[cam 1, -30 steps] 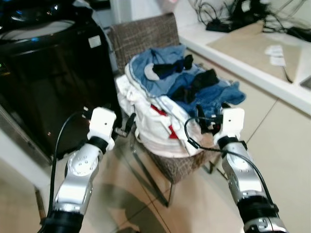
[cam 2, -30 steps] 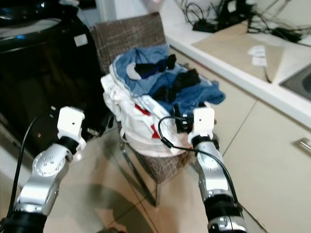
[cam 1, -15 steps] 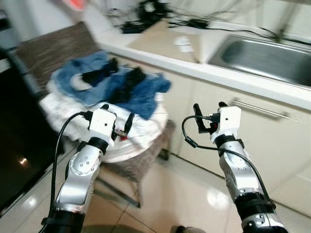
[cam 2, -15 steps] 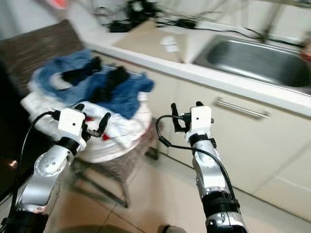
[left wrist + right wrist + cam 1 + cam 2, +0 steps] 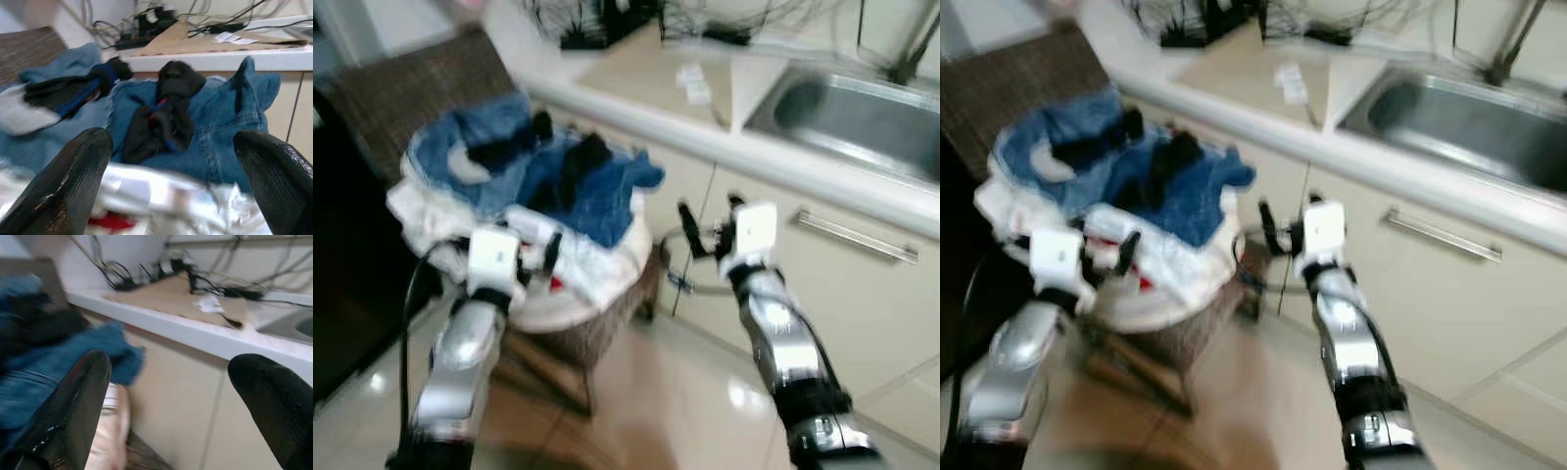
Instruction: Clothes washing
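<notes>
A heap of laundry (image 5: 524,171) lies on a woven chair (image 5: 406,93): blue denim (image 5: 215,137), black garments (image 5: 168,110) and a white piece with red marks (image 5: 592,269). My left gripper (image 5: 536,257) hovers open just in front of the heap's near edge, with nothing between its fingers (image 5: 63,186). To the right of the pile my right gripper (image 5: 710,217) is also open and holds nothing. It is raised in front of the cream cabinet, and its wrist view looks along the counter edge (image 5: 195,333). The head views are blurred.
A dark washing machine (image 5: 342,284) stands at the far left. A white counter (image 5: 636,93) carries cardboard, papers and tangled cables. A steel sink (image 5: 862,117) lies to the right above a cabinet with a bar handle (image 5: 857,238). Glossy tiled floor (image 5: 666,401) is below.
The camera swung right from the washing machine toward the counter and sink, then slightly back. Both arms stay raised with their fingers apart, and the clothes have not moved.
</notes>
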{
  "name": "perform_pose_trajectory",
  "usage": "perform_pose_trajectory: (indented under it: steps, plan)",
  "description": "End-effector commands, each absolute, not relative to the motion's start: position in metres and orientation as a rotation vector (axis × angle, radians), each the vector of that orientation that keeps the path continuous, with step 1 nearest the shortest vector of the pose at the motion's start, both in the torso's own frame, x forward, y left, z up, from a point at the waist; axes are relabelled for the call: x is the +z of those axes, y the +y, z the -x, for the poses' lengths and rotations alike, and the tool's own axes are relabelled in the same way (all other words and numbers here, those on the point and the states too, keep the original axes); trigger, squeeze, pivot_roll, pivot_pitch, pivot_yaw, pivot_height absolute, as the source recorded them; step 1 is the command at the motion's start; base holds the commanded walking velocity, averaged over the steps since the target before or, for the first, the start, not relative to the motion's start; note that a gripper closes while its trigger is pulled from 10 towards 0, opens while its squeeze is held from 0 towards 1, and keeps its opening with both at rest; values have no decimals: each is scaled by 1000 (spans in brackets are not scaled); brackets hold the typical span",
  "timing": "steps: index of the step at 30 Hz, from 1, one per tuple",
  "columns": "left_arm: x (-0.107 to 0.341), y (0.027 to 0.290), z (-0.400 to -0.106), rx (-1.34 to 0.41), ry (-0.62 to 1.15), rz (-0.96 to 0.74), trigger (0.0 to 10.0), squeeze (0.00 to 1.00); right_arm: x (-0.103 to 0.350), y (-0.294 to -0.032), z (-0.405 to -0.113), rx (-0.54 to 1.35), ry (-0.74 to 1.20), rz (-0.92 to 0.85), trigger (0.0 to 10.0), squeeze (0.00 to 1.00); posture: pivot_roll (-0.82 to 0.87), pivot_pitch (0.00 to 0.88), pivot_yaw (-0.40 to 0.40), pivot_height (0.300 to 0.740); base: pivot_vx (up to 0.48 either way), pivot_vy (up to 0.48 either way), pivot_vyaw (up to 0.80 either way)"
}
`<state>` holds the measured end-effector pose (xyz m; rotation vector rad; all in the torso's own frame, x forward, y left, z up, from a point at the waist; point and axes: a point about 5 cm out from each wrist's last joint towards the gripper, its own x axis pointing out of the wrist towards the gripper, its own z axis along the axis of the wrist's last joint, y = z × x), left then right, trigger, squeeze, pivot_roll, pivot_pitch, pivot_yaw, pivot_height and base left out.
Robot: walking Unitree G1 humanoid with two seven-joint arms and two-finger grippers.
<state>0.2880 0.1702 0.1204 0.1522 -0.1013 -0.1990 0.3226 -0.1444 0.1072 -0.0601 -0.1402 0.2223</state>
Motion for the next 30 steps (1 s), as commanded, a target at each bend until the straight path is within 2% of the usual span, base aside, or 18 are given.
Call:
perform_pose_trajectory:
  steps: [1, 7, 13, 17, 20, 21, 22, 23, 30]
  plan:
    - [119, 181, -288, -154, -82, -208, 10000, 0, 109, -139, -324, 243, -146, 43, 10000, 0, -64, 0, -4, 740, 0, 0, 0]
    - [118, 185, -292, -133, -63, -207, 10000, 0, 106, -138, -324, 250, -135, 62, 10000, 0, -64, 0, -4, 740, 0, 0, -446]
    - [121, 178, -299, -169, -74, -231, 10000, 0, 108, -140, -324, 237, -150, 55, 10000, 0, -83, 0, 7, 740, 0, 0, 0]
    - [132, 169, -320, -251, -65, -245, 10000, 0, 112, -140, -324, 226, -168, 47, 10000, 0, -98, 0, 14, 740, 0, 0, 0]
    - [147, 157, -352, -323, -51, -271, 10000, 0, 114, -141, -315, 246, -192, 45, 10000, 0, -146, 0, 41, 740, 0, 0, 0]
    - [147, 157, -352, -323, -51, -271, 10000, 0, 114, -141, -315, 246, -192, 45, 10000, 0, -146, 0, 41, 740, 0, 0, 0]
    - [159, 146, -374, -352, -24, -337, 10000, 0, 111, -141, -303, 292, -191, 65, 10000, 0, -211, 0, 74, 740, 0, 0, 0]
    - [163, 144, -382, -342, -9, -372, 10000, 0, 108, -142, -298, 306, -185, 70, 10000, 0, -222, 0, 79, 740, 0, 0, 0]
    - [175, 135, -402, -325, 59, -459, 10000, 0, 102, -150, -269, 331, -144, 75, 10000, 0, -384, 0, 159, 740, 0, 0, 0]
